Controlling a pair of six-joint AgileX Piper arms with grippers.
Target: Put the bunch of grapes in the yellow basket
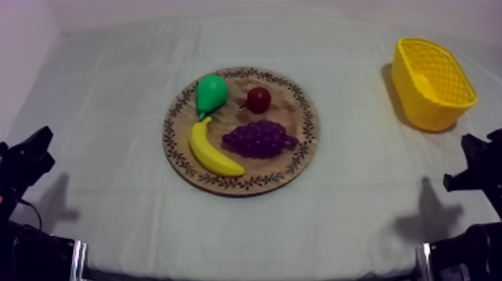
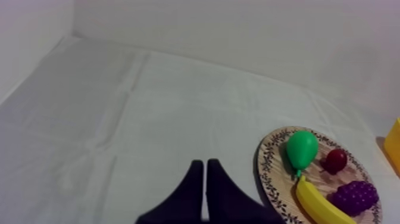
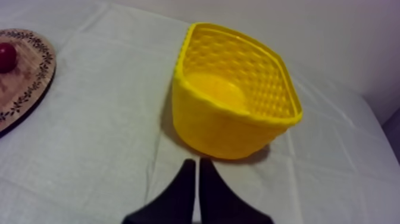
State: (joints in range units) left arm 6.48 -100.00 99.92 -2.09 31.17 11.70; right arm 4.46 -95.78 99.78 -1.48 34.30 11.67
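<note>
— Both idle, then?
— Both. The left end effector (image 2: pixel 205 164) and the right end effector (image 3: pixel 197 162) each have their fingers pressed together on nothing, raised above the table (image 1: pixel 112 112) at its left and right sides.
— And the bunch of grapes (image 1: pixel 259 139)?
— On the wooden board (image 1: pixel 308 112), its near half, just beside the banana (image 1: pixel 211 152), this side of the small red fruit (image 1: pixel 258 99). It lies crosswise, long axis running side to side; the narrow tip, I think, points toward the yellow basket (image 1: pixel 422 105).
— Which one goes?
— It's about midway between them, but the basket stands before the right one; I'd back that, reaching leftward.
</note>
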